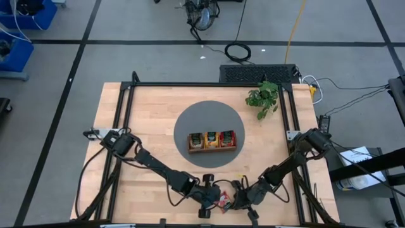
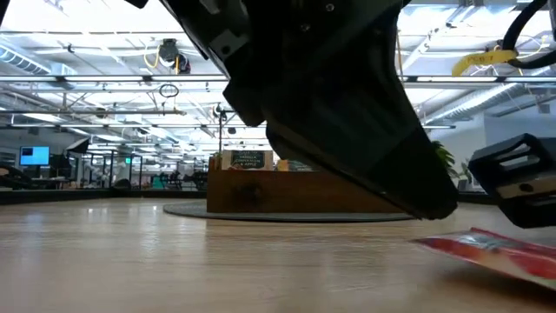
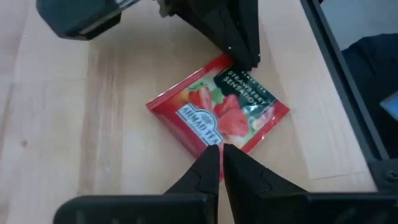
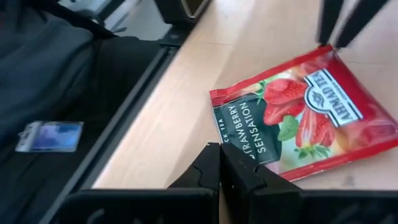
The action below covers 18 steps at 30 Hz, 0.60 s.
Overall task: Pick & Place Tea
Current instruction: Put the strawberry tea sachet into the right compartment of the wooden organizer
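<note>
Red sachet (image 3: 219,113), strawberry picture with a dark green label panel, is held up just above the wooden table (image 1: 145,114) near the front edge, between the two grippers. Printed side up (wrist views read "Strawberry Sensation"). In the low view its red edge (image 2: 495,252) hangs just above the wood at the right.

Left gripper (image 3: 221,152) is right at one corner of the sachet, fingers pressed together into a narrow point; tips pinch that corner. Right gripper (image 4: 219,152) is at the opposite side, at the green label edge, fingers also pressed together, tips on or just over the edge, nothing visibly clamped. Each wrist view shows the other arm's closed fingers at the sachet's far corner. In the high view both arms angle inward and meet low at the table's front middle, left gripper (image 1: 212,197), right gripper (image 1: 239,201), sachet (image 1: 224,201) barely visible between them.

Farther back, a brown wooden tray (image 1: 212,149) sits on a grey round mat (image 1: 186,123) at table centre, well apart from the sachet. Its compartments hold more sachets (image 1: 211,138), standing upright. Small green plant (image 1: 264,98) stands near the back right of the table.
</note>
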Each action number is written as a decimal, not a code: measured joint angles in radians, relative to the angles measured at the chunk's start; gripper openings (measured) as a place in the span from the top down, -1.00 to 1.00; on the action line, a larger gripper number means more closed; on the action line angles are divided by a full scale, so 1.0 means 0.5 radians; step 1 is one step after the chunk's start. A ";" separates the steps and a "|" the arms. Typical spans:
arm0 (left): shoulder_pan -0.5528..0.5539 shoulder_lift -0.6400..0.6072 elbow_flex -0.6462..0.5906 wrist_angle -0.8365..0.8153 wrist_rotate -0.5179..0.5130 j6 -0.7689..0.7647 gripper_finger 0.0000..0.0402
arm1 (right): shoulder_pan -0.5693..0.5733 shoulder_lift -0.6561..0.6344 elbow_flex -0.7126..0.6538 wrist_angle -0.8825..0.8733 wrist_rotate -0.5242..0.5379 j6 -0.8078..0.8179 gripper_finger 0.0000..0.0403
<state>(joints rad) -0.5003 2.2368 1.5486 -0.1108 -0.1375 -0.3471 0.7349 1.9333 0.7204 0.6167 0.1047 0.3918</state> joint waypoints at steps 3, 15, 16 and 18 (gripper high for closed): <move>0.002 0.000 0.000 -0.024 -0.003 0.028 0.87 | -0.002 -0.031 -0.039 -0.050 0.051 0.001 1.00; 0.002 0.097 0.003 0.007 0.026 0.098 0.87 | -0.015 -0.224 -0.217 -0.090 0.059 0.032 1.00; 0.002 0.097 0.003 0.008 0.020 0.101 0.87 | -0.003 -0.259 -0.225 -0.095 0.059 0.030 1.00; 0.002 0.098 0.003 0.014 0.005 0.123 0.87 | 0.020 -0.320 -0.228 -0.100 0.062 0.008 1.00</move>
<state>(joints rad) -0.4994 2.2858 1.5501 -0.1038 -0.1349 -0.2853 0.7449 1.7735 0.6066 0.5665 0.1358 0.3959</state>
